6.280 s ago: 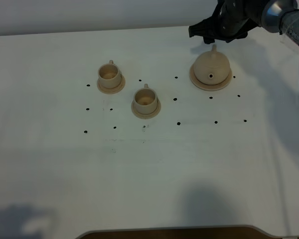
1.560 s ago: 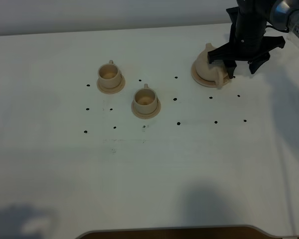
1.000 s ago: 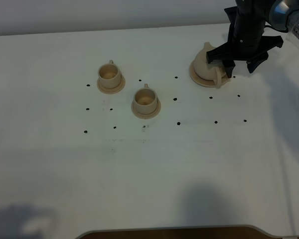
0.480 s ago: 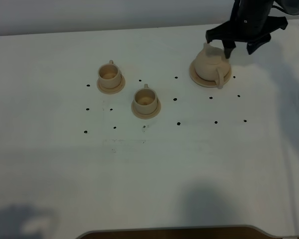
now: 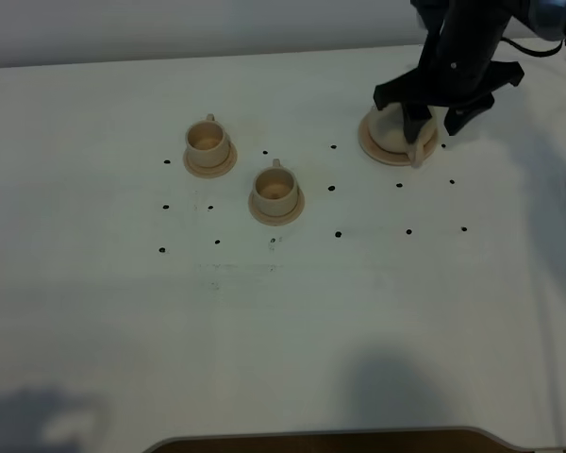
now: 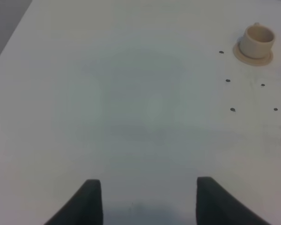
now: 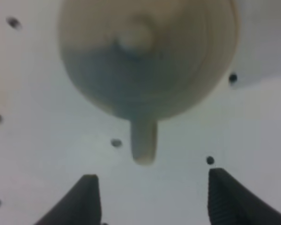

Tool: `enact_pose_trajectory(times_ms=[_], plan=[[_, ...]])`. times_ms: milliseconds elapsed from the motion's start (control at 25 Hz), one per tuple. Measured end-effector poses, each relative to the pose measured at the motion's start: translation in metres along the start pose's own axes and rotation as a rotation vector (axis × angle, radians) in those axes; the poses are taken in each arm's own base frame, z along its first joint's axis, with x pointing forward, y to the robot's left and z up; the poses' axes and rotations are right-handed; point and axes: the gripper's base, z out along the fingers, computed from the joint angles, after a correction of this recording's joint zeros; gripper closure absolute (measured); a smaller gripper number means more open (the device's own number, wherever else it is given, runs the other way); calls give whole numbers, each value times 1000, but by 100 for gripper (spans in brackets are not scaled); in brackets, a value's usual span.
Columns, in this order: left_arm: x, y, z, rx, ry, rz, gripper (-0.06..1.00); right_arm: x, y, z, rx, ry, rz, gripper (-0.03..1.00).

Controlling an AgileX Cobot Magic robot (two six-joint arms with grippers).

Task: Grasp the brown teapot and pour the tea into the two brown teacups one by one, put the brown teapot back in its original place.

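Noted left gripper (image 6: 145,201) gaping, empty. Two brown teacups (image 5: 208,142) (image 5: 275,189), each on a small saucer (image 5: 228,165), sat left of the brown teapot (image 5: 388,129). The one teapot, squat matte tan with knobbed lid, sat on its wide saucer (image 5: 379,154), long axis far-to-near, handle toward the near table (image 5: 283,330) edge; right gripper (image 7: 154,200) hung over it, spread wide, empty.

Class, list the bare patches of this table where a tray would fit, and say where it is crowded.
The whole near half of the table is bare, as is the left side beyond the left teacup. Crowded: far right, where the open right end effector is at the teapot.
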Motion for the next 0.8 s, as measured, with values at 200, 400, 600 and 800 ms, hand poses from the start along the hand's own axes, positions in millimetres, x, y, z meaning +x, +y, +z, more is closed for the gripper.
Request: enact_pose_trajectory(times_ms=[200, 400, 600, 800], plan=[[0, 0, 0, 0, 0, 0, 46, 0, 0, 0, 0, 0, -17, 45], [0, 0, 0, 0, 0, 0, 46, 0, 2, 1, -14, 2, -27, 45], [0, 0, 0, 0, 0, 1, 46, 0, 1, 20, -25, 34, -28, 45], [0, 0, 0, 0, 0, 0, 46, -3, 0, 24, -19, 0, -36, 45]])
